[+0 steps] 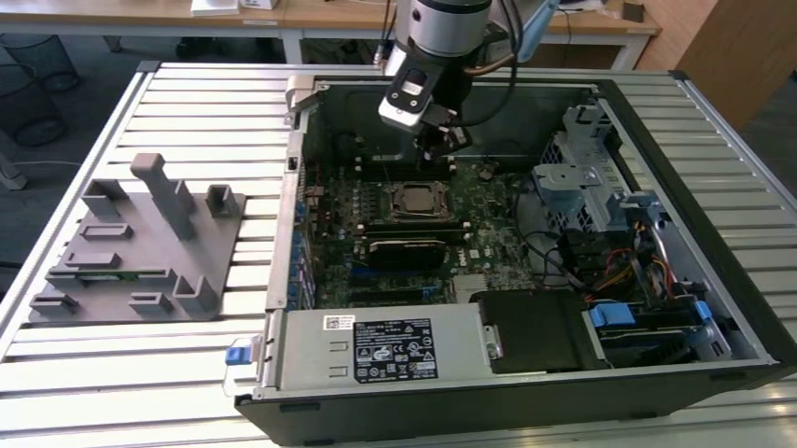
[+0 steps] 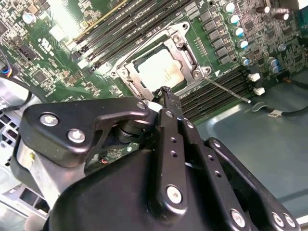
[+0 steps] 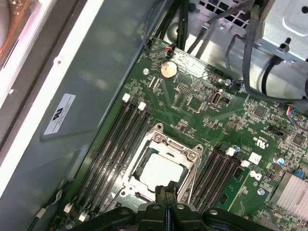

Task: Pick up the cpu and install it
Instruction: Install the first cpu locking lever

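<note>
One cpu (image 3: 161,168) lay flat in the one black socket (image 3: 144,190) on the green motherboard (image 3: 202,103), inside the single open computer case (image 1: 294,140). It was a pale silvery square with a smooth metal top. One hinged metal frame (image 3: 175,147) with screw heads at its corners ran around it. In the exterior view the cpu (image 1: 415,199) sat towards the far middle of the board.

One gripper (image 3: 166,190) hung just above the socket's edge. Its two black fingers (image 3: 161,197) were pressed together with only a thin seam between them and held nothing. In the second wrist view the gripper (image 2: 163,91) and its bolted black linkage covered the near part of the socket and one edge of the cpu (image 2: 156,72).

Two banks of long black memory slots (image 3: 118,144) flanked the socket, one on each side; the count in each was hard to make out. One round silver coin cell (image 3: 168,70) sat farther along the board.

On the exterior view's left, one grey plastic holder block (image 1: 137,243) with upright posts stood on the ribbed metal table (image 1: 162,373), well apart from the case.
</note>
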{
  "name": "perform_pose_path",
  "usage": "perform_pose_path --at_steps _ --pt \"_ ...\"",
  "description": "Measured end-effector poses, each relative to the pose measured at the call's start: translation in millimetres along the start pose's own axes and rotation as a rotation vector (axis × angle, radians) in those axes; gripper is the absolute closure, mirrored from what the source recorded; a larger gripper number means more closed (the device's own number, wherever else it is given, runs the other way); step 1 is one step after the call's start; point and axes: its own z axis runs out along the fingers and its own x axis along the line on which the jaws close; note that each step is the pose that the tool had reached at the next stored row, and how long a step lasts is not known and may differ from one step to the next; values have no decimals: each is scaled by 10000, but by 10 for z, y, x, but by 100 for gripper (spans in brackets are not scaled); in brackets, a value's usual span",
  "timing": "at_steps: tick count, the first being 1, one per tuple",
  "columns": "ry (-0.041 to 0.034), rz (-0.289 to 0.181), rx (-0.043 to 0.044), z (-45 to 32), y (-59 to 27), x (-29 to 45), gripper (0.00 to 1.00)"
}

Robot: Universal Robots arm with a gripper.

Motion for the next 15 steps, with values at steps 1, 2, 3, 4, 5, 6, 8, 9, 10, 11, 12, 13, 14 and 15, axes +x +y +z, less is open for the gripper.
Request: perform_pose_path --at_steps 1,2,3,4,5,6,8,9,10,11,12,13,14,15 --pt "0 -74 2 0 0 0 89" --pt "0 -147 4 0 0 0 89" --pt "0 -222 6 0 0 0 89" --pt "-1 -300 7 0 0 0 89" --pt "0 -386 9 0 0 0 89" --pt "-1 -482 12 0 0 0 89" --pt "-1 -708 18 0 0 0 89" --pt "-2 -843 21 0 0 0 89" --pt "-2 -986 25 0 0 0 89" --pt "-2 -1153 29 0 0 0 89" --pt "-3 -1326 33 0 0 0 89" --pt "-3 -1506 37 0 0 0 89" --pt "-4 -1685 42 0 0 0 89" --pt "-4 -1865 46 1 0 0 89"
